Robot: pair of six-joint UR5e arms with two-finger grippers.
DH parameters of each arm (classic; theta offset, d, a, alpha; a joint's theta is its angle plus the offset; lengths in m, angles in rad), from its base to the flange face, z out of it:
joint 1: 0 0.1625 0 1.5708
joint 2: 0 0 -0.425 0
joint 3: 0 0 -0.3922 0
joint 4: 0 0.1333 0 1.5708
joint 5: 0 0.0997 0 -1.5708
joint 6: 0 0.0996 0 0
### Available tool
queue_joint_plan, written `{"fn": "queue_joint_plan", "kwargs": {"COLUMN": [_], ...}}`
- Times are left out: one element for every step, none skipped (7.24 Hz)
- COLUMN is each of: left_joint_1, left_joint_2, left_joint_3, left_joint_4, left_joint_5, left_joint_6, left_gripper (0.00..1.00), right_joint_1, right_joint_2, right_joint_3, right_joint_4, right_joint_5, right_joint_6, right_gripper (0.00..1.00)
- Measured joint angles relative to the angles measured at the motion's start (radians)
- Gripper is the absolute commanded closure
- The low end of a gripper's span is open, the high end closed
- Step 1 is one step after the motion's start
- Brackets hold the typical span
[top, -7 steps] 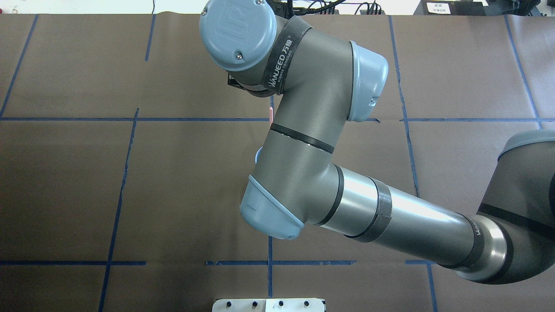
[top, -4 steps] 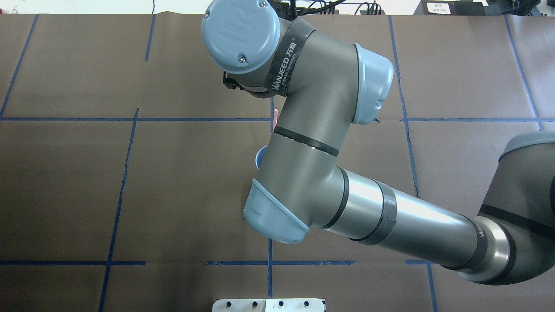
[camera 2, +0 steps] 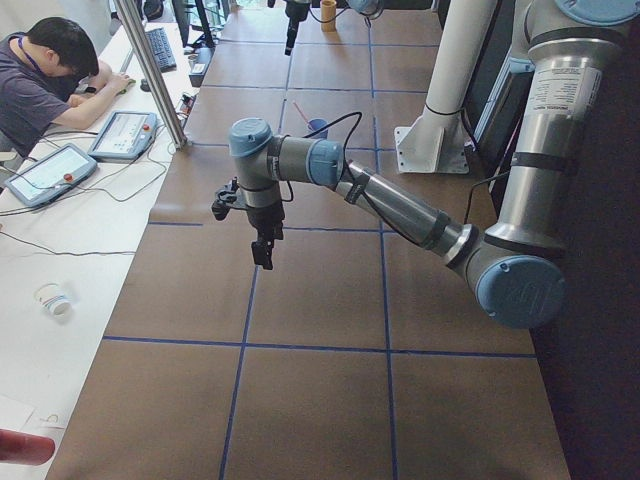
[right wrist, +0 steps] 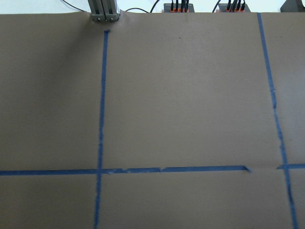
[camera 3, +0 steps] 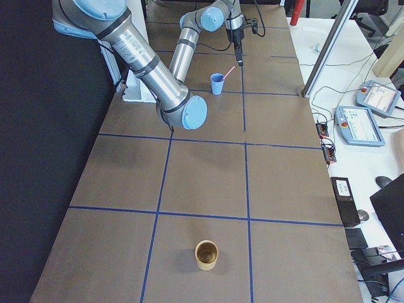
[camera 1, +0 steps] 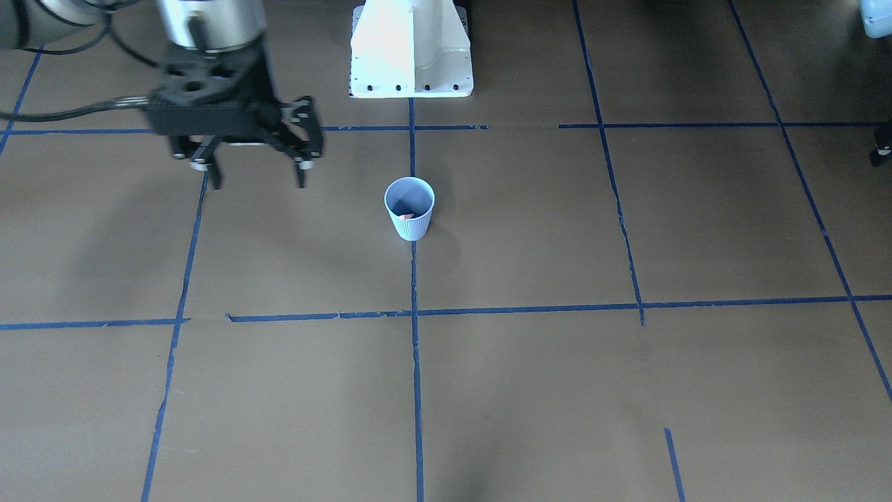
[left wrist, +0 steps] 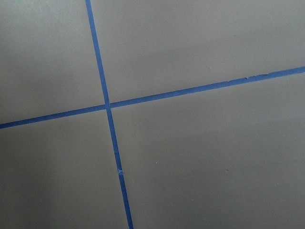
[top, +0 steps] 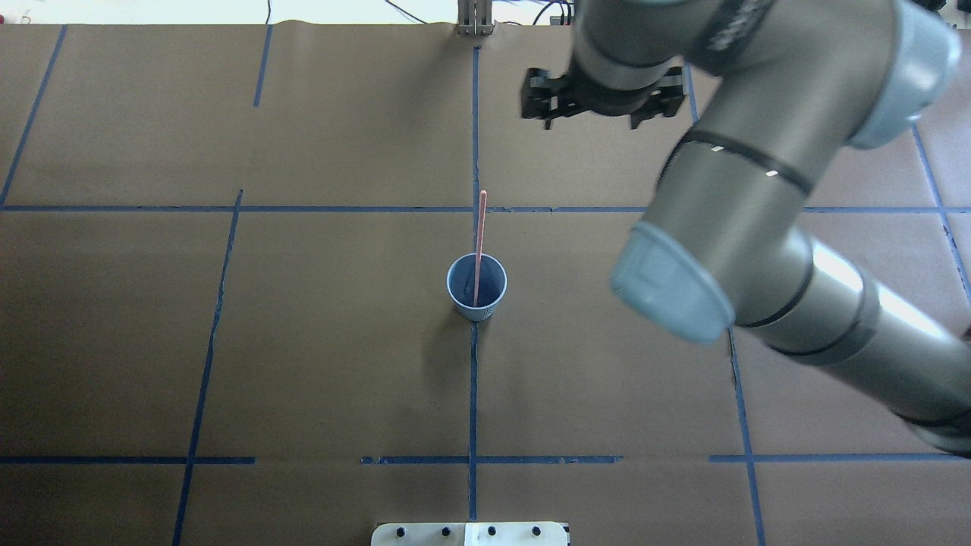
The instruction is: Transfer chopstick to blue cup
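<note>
The blue cup (top: 476, 296) stands upright on a blue tape line mid-table; it also shows as the blue cup (camera 1: 409, 223) in the front view. The orange-pink chopstick (top: 480, 235) stands inside it, leaning over the far rim; from the right end the chopstick (camera 3: 228, 72) sticks out at a slant. My right gripper (camera 1: 258, 181) hangs open and empty above the table, well apart from the cup; overhead, the right gripper (top: 591, 117) is far and right of it. My left gripper (camera 2: 262, 255) points down over a tape crossing; whether it is open I cannot tell.
The white robot pedestal (camera 1: 411, 56) stands at the table's near edge. A brown cup (camera 3: 206, 254) sits alone toward the right end. A seated person (camera 2: 45, 85) and tablets (camera 2: 125, 135) occupy a side bench. Blue tape lines grid the brown table.
The right arm, which covered the cup and most of the chopstick, has swung away to the right and far side. Cup and chopstick now show fully, the chopstick unheld.
</note>
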Motion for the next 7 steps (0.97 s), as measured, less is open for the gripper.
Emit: {"fn": "queue_joint_plan", "kwargs": {"left_joint_1": [-0.038, -0.071, -0.096, -0.11, -0.116, -0.119, -0.12], "left_joint_2": [0.001, 0.001, 0.001, 0.002, 0.001, 0.002, 0.002], "left_joint_3": [0.055, 0.105, 0.146, 0.183, 0.219, 0.258, 0.292], "left_joint_4": [-0.013, -0.028, -0.045, -0.057, -0.08, -0.125, -0.171], "left_joint_5": [-0.035, -0.056, -0.066, -0.07, -0.071, -0.071, -0.072], "left_joint_6": [0.064, 0.113, 0.135, 0.14, 0.141, 0.14, 0.14], "left_gripper": [0.0, 0.0, 0.0, 0.0, 0.0, 0.0, 0.0], "right_joint_1": [0.107, 0.208, 0.302, 0.386, 0.459, 0.522, 0.567], "right_joint_2": [-0.089, -0.19, -0.298, -0.41, -0.508, -0.577, -0.618], "right_joint_3": [0.019, 0.03, 0.028, 0.001, -0.07, -0.164, -0.238], "right_joint_4": [0.003, 0.006, 0.018, 0.067, 0.18, 0.322, 0.428], "right_joint_5": [0.108, 0.193, 0.25, 0.302, 0.37, 0.428, 0.453], "right_joint_6": [-0.152, -0.323, -0.512, -0.68, -0.785, -0.846, -0.877], "right_gripper": [0.0, 0.0, 0.0, 0.0, 0.0, 0.0, 0.0]}}
